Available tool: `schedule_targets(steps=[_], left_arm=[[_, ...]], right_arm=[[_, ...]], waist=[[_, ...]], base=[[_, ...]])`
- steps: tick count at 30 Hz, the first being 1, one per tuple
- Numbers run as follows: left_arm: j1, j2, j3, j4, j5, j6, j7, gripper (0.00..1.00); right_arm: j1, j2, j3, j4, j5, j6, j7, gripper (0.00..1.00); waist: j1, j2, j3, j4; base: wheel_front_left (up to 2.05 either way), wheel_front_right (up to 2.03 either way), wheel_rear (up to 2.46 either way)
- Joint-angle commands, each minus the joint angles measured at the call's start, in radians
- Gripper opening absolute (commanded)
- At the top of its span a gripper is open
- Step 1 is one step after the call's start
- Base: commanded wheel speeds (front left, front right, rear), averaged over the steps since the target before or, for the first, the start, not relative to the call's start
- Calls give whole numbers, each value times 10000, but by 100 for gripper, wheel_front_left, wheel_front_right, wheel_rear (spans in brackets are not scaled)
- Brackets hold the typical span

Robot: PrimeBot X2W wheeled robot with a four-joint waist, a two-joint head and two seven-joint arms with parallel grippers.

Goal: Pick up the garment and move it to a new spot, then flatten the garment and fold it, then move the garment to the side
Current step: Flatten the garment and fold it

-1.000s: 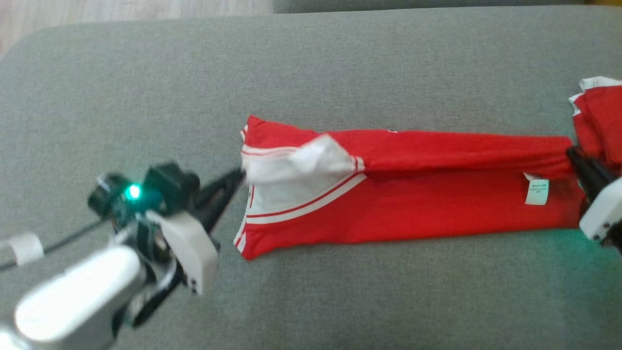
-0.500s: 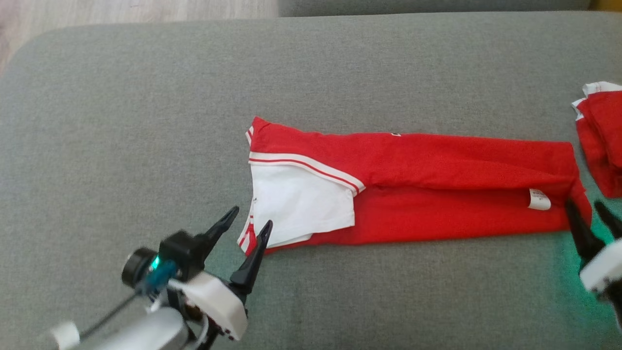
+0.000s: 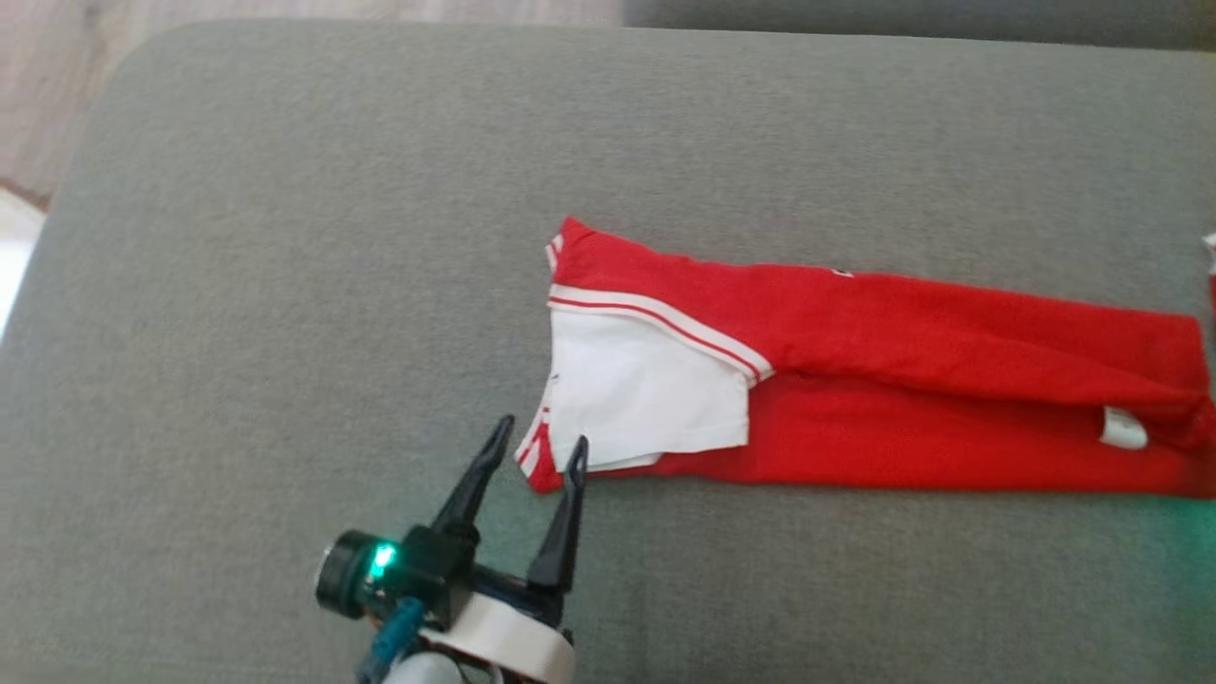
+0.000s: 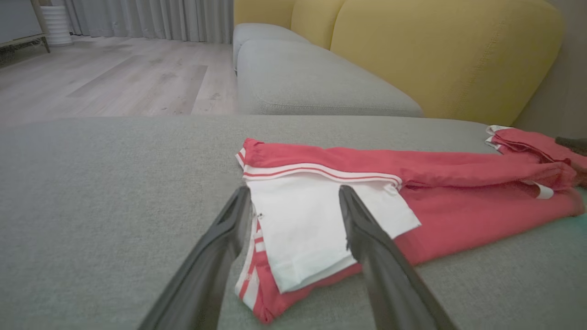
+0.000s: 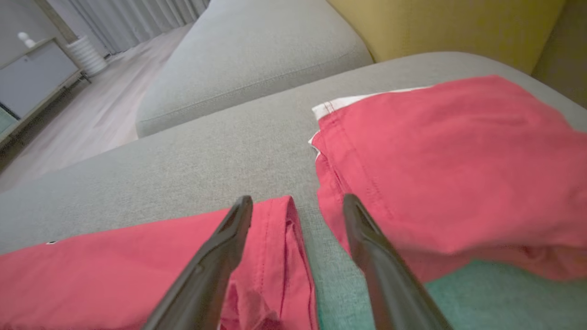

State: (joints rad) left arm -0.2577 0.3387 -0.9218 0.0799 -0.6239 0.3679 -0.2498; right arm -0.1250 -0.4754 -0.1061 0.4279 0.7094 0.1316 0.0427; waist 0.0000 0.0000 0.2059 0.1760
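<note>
The red garment (image 3: 912, 332) lies on the grey cushion (image 3: 285, 285) as a long strip folded lengthwise. Its white sleeve (image 3: 646, 399) lies on top at the left end, and a white label (image 3: 1124, 427) shows near the right end. My left gripper (image 3: 541, 434) is open just in front of the sleeve end, fingers apart and holding nothing. In the left wrist view the open left gripper (image 4: 293, 191) frames the white sleeve (image 4: 302, 220). In the right wrist view my right gripper (image 5: 297, 200) is open over the garment's right end (image 5: 137, 256).
A second red garment (image 5: 435, 160) lies folded just right of the strip. A yellow backrest (image 4: 435, 55) and another grey cushion (image 4: 312, 78) stand behind. Wooden floor (image 4: 114, 78) lies past the cushion's left edge (image 3: 57, 237).
Both grippers opened and let go of the garment's ends, and the lifted fold dropped onto the strip. The left gripper drew back to the near side. The head camera has turned left.
</note>
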Motion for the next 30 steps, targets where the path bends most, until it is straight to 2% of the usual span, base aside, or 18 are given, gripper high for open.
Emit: schedule_targets(steps=[1,4,10,14,15,16,17,20,30], left_arm=[[-124,34,466,-204,154,-70,-117,100],[22,-283,763,-32,612,-412,-118,100],[334,-662,1519,90,1348,-753,-119,100],[526,-848,1858,180,1711,-989,-119,100],[565,-894,1941,188,1795,-1038,-119,100],[603,-941,2020,197,1868,-1091,-119,100],[640,-985,2092,211,1932,-1146,-119,100],[733,-1101,2284,260,2120,-1295,-119,100],[986,-1364,2835,379,2690,-1620,-120,100]], right_arm=[[-104,-152,14,-191,-139,-9,101,100],[57,125,-324,55,-579,-9,620,100],[577,867,-659,11,-966,-9,1606,100],[824,1136,-799,-64,-1179,-9,1938,100],[837,1179,-822,-84,-1211,-9,1975,85],[840,1218,-836,-119,-1217,-9,1991,34],[845,1242,-839,-166,-1214,-9,1989,0],[853,1180,-902,-297,-1235,-9,1893,0],[869,20,-1789,-767,-1297,-9,1838,0]], waist=[[0,0,21,153],[0,0,25,335],[0,0,43,364],[0,0,-11,380],[0,0,-21,388],[0,0,-31,396],[0,0,-40,403],[0,0,-60,400],[0,0,-176,217]], base=[[0,0,0],[0,0,0],[0,0,0],[0,0,0],[0,0,0],[0,0,0],[0,0,0],[0,0,0],[0,0,0]])
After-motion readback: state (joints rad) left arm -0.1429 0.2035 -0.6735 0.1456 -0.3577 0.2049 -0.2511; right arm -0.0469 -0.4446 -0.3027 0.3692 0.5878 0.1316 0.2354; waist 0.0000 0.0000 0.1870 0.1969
